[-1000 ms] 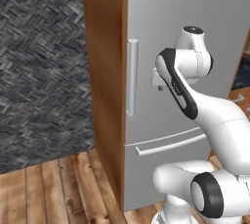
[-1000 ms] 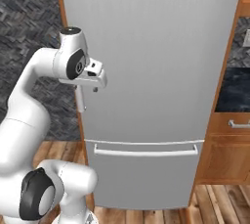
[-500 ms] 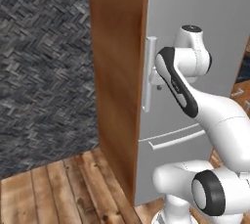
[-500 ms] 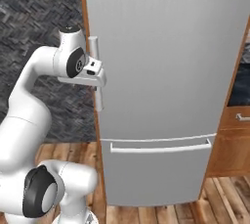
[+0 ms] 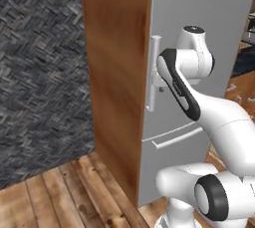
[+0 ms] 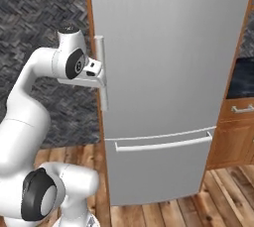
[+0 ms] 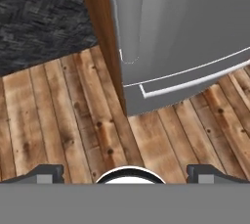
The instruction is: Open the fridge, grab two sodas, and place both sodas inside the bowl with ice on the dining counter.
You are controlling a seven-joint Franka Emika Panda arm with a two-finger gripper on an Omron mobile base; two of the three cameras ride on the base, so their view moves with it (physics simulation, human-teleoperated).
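Wall: dark woven-pattern wall [image 5: 40, 72] at far left, above the plank floor [image 7: 63, 120].
Side panel: wood panel [image 5: 117, 62] along the fridge's left edge.
Fridge: silver-grey fridge [image 6: 168, 62] right of the panel, door and lower drawer [image 6: 158, 171] both shut, so nothing inside shows.
Handle: vertical bar handle [image 6: 101, 72] at the door's left edge.
Tool: tool [image 6: 98, 72] beside the handle, its fingers [image 7: 46, 173] spread wide, pinching nothing.
Cabinets: wooden cabinets [image 6: 238, 137] at far right.
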